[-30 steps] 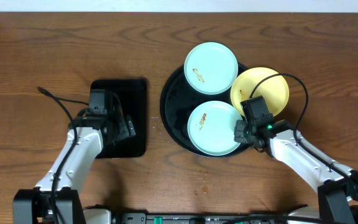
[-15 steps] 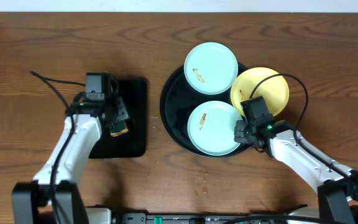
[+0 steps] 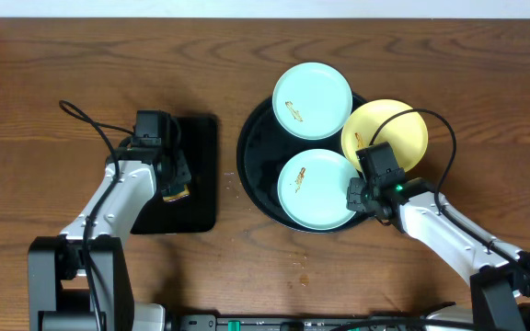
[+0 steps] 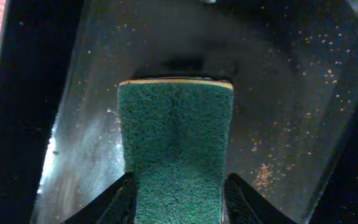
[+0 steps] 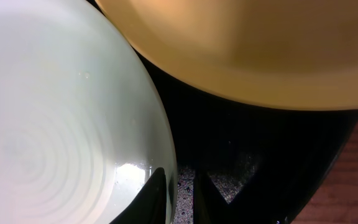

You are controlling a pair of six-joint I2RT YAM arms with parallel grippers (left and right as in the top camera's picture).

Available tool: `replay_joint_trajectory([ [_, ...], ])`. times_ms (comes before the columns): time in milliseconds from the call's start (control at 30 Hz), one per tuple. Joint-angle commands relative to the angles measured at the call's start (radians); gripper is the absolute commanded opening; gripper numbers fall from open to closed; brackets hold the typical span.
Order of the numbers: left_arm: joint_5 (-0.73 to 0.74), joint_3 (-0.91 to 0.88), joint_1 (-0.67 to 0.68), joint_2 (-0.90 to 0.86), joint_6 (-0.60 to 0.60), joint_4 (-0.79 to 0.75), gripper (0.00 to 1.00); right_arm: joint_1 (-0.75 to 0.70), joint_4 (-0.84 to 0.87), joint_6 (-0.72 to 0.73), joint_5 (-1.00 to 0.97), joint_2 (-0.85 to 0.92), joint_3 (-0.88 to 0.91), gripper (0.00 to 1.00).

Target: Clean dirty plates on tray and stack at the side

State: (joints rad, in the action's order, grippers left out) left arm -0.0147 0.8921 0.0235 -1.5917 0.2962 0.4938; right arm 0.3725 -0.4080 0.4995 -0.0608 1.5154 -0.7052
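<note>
1. From overhead, the rectangular tray [image 3: 201,147] lies left of centre on the surface [image 3: 63,55]. The left end effector [image 3: 174,182] hangs over the tray's middle, and only a sliver of green and yellow shows beneath it.
2. The left wrist view makes that sliver plain. It is a sponge [image 4: 176,143], green scouring face up. One finger presses against each of its long sides, pinching it slightly narrower there. The tray floor around it is speckled with orange crumbs that the overhead view does not show.
3. The round tray [image 3: 258,156] sits right of centre. The far aqua plate [image 3: 313,100] overhangs its far rim, and the near aqua plate [image 3: 313,188] lies at its near rim. Each carries a small brown-orange smear left of its middle.
4. The yellow plate [image 3: 398,129] overhangs the round tray's right rim. A cable loop crosses it, and the right arm hides its near-left part.
5. From overhead, the right end effector [image 3: 355,195] meets the near aqua plate's right edge, but its own body hides the fingers. The right wrist view shows it open around that rim, one finger over the plate and one outside it.
6. The right wrist view cuts off both plates and shows no smears. Whether the yellow plate lies flat or tilted cannot be told.
</note>
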Motion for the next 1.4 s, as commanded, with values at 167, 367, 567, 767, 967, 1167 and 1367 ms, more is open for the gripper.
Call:
replay_joint_trajectory([
  [167, -0.03, -0.004, 0.002, 0.004, 0.005, 0.009, 0.47, 0.008, 0.0, -0.007, -0.018, 0.006, 0.008, 0.14],
  [367, -0.061, -0.004, 0.002, 0.004, 0.005, 0.002, 0.47, 0.008, 0.0, -0.007, -0.018, 0.006, 0.008, 0.14],
  [567, -0.05, -0.005, 0.002, 0.004, 0.006, 0.019, 0.47, 0.008, 0.0, -0.007, -0.018, 0.006, 0.008, 0.15],
  [767, -0.05, -0.005, 0.002, 0.004, 0.006, 0.02, 0.47, 0.008, 0.0, -0.007, -0.018, 0.006, 0.008, 0.15],
  [967, -0.05, 0.002, 0.002, 0.005, 0.005, 0.002, 0.54, 0.008, 0.0, -0.007, -0.018, 0.006, 0.008, 0.15],
  [1167, -0.05, 0.039, 0.002, 0.022, 0.005, 0.04, 0.49, 0.008, 0.0, -0.007, -0.018, 0.006, 0.008, 0.15],
  [1367, -0.05, 0.039, 0.002, 0.09, 0.005, 0.044, 0.38, 0.008, 0.0, -0.007, -0.018, 0.006, 0.008, 0.15],
])
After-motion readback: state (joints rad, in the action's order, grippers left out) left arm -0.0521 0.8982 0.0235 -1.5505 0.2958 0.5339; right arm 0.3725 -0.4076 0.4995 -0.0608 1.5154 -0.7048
